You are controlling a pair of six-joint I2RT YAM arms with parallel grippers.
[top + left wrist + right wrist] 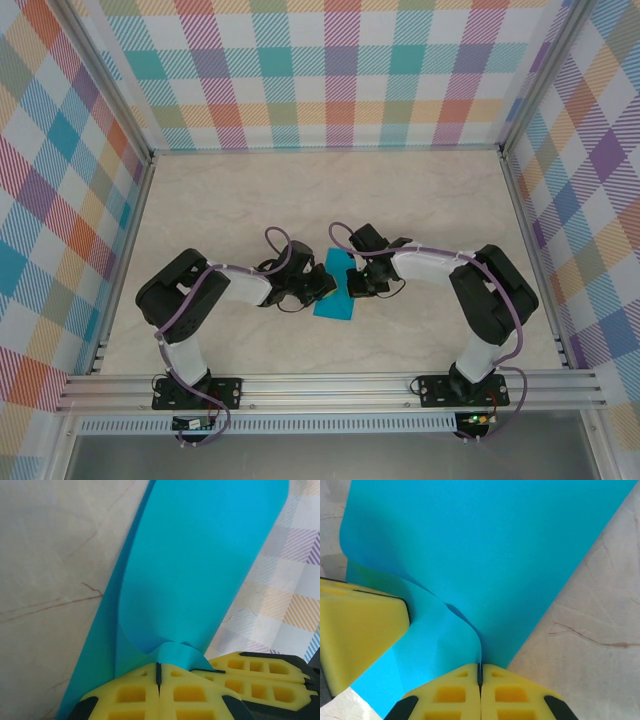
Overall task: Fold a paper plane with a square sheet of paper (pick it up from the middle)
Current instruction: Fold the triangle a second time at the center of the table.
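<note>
Between the two grippers, from the overhead camera: a thin teal-blue square sheet of paper (335, 303), gathered at its middle, lower edge trailing toward the arm bases. At its left side, the left gripper (322, 288); at its right side, the right gripper (357, 282); fingertips near each other over the sheet's middle. Underneath, a pale marbled tabletop (250, 200); all around, pastel plaid walls (340, 70).

Ahead of the left wrist camera: yellow fingertips (135, 695) pressed fully together, nipping a small ridge of the teal sheet. Beyond the tips, paper rising and curling away in a broad, loose roll, without a sharp crease. Just to the right of these fingers, a yellow finger (260, 677) of the other gripper, very close; contact impossible to tell.

Ahead of the right wrist camera: much the same, mirrored. Yellow pads (455, 695) clamped shut on a pleat of the sheet, paper swelling away from the pinch in a soft wave. To the left, the blocky tip of the left gripper, on or just over the paper.

Judged step: the pick-up from the middle, both grippers holding the sheet near its centre, first fold already under way. For the next move, probably: edges matched, then pressed flat into a centre crease. Slow, level motion needed, given thin paper prone to slipping or buckling.
</note>
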